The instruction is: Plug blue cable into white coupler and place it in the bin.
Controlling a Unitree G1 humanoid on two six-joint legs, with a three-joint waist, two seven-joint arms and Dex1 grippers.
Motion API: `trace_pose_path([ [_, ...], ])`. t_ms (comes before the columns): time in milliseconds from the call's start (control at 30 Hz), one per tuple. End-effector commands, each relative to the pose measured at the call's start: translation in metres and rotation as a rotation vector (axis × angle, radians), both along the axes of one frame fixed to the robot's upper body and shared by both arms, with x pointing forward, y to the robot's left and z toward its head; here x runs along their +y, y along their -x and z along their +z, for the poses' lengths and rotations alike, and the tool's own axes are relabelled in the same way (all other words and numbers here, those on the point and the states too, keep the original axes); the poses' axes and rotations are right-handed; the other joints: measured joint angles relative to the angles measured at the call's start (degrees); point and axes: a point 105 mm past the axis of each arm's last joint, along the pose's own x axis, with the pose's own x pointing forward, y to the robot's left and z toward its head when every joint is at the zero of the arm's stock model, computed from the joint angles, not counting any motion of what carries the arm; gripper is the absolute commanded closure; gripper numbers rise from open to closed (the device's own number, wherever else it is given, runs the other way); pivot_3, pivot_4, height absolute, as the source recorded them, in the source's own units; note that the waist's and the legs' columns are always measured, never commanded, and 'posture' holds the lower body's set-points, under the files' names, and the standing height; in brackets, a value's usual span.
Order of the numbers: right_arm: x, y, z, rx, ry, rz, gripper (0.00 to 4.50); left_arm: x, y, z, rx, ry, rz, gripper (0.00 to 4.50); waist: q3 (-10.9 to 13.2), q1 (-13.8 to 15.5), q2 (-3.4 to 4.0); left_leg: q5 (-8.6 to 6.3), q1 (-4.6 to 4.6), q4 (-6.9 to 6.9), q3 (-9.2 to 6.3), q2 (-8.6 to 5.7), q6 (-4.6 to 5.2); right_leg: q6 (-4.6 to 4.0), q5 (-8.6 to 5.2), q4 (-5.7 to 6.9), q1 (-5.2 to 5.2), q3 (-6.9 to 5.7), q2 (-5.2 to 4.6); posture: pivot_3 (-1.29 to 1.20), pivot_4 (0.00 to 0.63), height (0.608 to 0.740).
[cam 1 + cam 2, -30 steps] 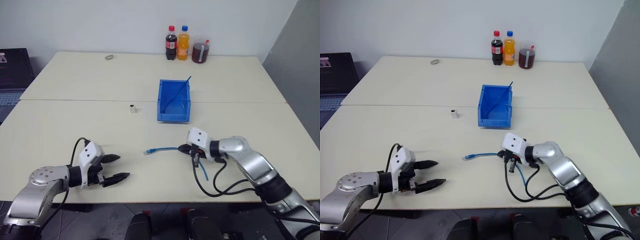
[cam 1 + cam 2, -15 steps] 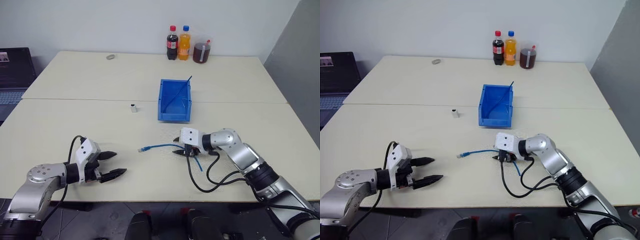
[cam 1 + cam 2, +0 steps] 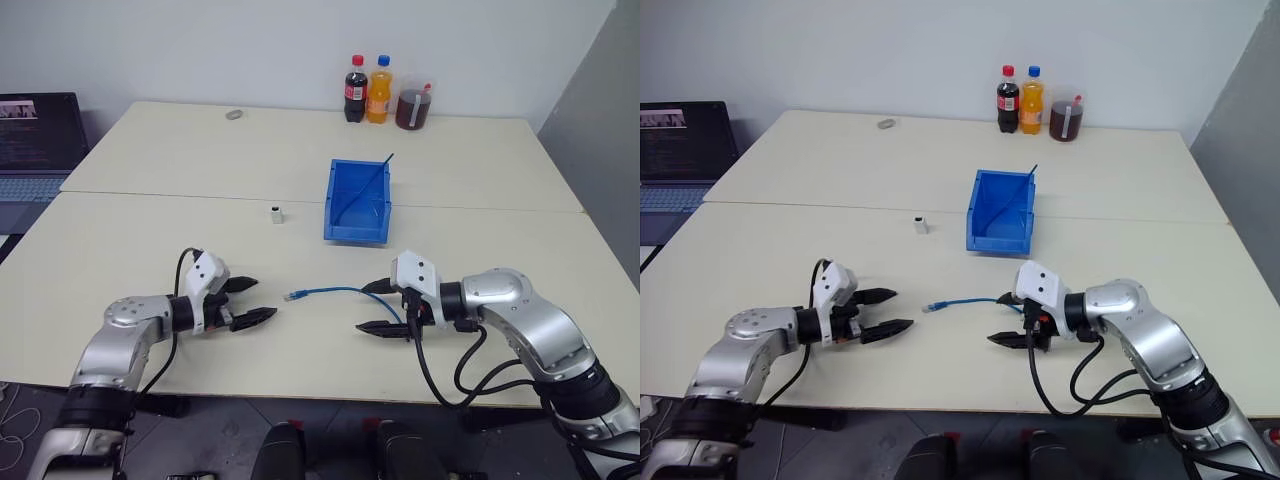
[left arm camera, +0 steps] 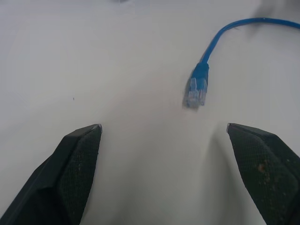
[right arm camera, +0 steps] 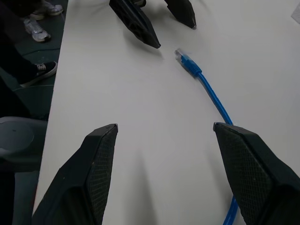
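Observation:
The blue cable (image 3: 330, 291) lies loose on the table, its clear plug (image 4: 197, 89) pointing at my left gripper (image 3: 262, 298). That gripper is open, a short way from the plug, with nothing between its fingers. My right gripper (image 3: 362, 308) is open too and hovers over the cable's other stretch (image 5: 206, 86) without holding it. The white coupler (image 3: 277, 213) stands further back on the table, just left of the bin (image 3: 331, 205). The bin is bright blue, and a thin dark rod (image 3: 367, 180) leans inside it.
Two bottles (image 3: 356, 88) (image 3: 380, 88) and a cup of dark drink (image 3: 412, 108) stand at the far edge. A small grey ring (image 3: 234, 114) lies at the back left. A laptop (image 3: 35, 135) sits off the table's left side.
My right gripper has opened, let go of the cable and drawn back a little. My left gripper has come forward towards the cable's plug. The camera has shifted as well.

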Motion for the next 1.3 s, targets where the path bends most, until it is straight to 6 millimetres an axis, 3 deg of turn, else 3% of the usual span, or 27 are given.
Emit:
trace_pose_path([
  [33, 0.003, 0.004, 0.009, -0.042, -0.017, -0.001, 1.04, -0.014, -0.002, -0.015, 0.052, -0.021, -0.039, 0.00, -0.02, 0.00, 0.00, 0.00, 0.00, 0.00, 0.00, 0.00, 0.00, 0.00, 0.00, 0.00, 0.00, 0.00, 0.00, 0.00, 0.150, 0.740],
  [133, 0.003, 0.004, 0.010, -0.049, -0.014, -0.011, 1.04, -0.022, -0.003, -0.018, 0.059, -0.045, -0.078, 0.00, -0.04, 0.02, 0.00, 0.00, 0.00, 0.00, -0.01, 0.00, 0.00, -0.01, 0.00, 0.00, 0.02, -0.01, 0.00, 0.00, 0.150, 0.740],
  [233, 0.003, 0.004, 0.011, -0.060, -0.013, -0.015, 1.00, -0.029, 0.001, -0.022, 0.077, -0.073, -0.134, 0.41, -0.05, 0.02, 0.00, 0.00, 0.00, 0.00, -0.02, -0.01, 0.00, 0.00, 0.00, 0.00, 0.03, -0.01, 0.00, 0.00, 0.150, 0.740],
  [600, 0.005, 0.001, 0.017, -0.121, 0.000, -0.019, 1.00, -0.044, 0.024, -0.041, 0.116, -0.174, -0.251, 2.85, -0.15, -0.08, 0.03, 0.00, 0.00, -0.01, 0.04, -0.02, 0.00, -0.05, 0.02, -0.04, 0.04, 0.05, -0.02, 0.00, 0.150, 0.740],
  [800, 0.004, -0.001, 0.018, -0.139, 0.000, -0.031, 1.00, -0.040, 0.032, -0.043, 0.106, -0.183, -0.228, 4.15, -0.25, -0.22, 0.07, -0.01, 0.00, -0.03, 0.04, 0.00, 0.01, -0.06, 0.00, -0.05, 0.03, 0.06, -0.01, 0.00, 0.150, 0.740],
  [933, 0.003, -0.002, 0.018, -0.130, -0.017, -0.045, 1.00, -0.040, 0.028, -0.033, 0.042, -0.146, -0.187, 4.25, -0.26, -0.30, 0.08, -0.01, 0.01, -0.04, 0.04, 0.00, 0.01, -0.04, -0.01, -0.05, 0.03, 0.06, -0.01, 0.00, 0.150, 0.740],
  [1100, -0.005, 0.008, 0.017, -0.061, -0.089, -0.084, 1.00, -0.049, 0.020, 0.006, -0.097, -0.002, -0.147, 4.25, -0.25, -0.26, 0.06, -0.01, -0.01, -0.04, 0.03, 0.02, 0.01, -0.05, -0.01, -0.05, 0.02, 0.06, 0.00, 0.00, 0.150, 0.740],
  [1300, -0.007, 0.019, 0.019, 0.042, -0.285, -0.194, 1.00, -0.070, 0.033, 0.044, -0.130, 0.152, -0.241, 4.25, -0.21, -0.31, 0.00, 0.00, -0.10, -0.03, -0.04, 0.03, 0.00, -0.05, -0.01, -0.03, -0.03, 0.01, 0.01, 0.00, 0.150, 0.740],
])
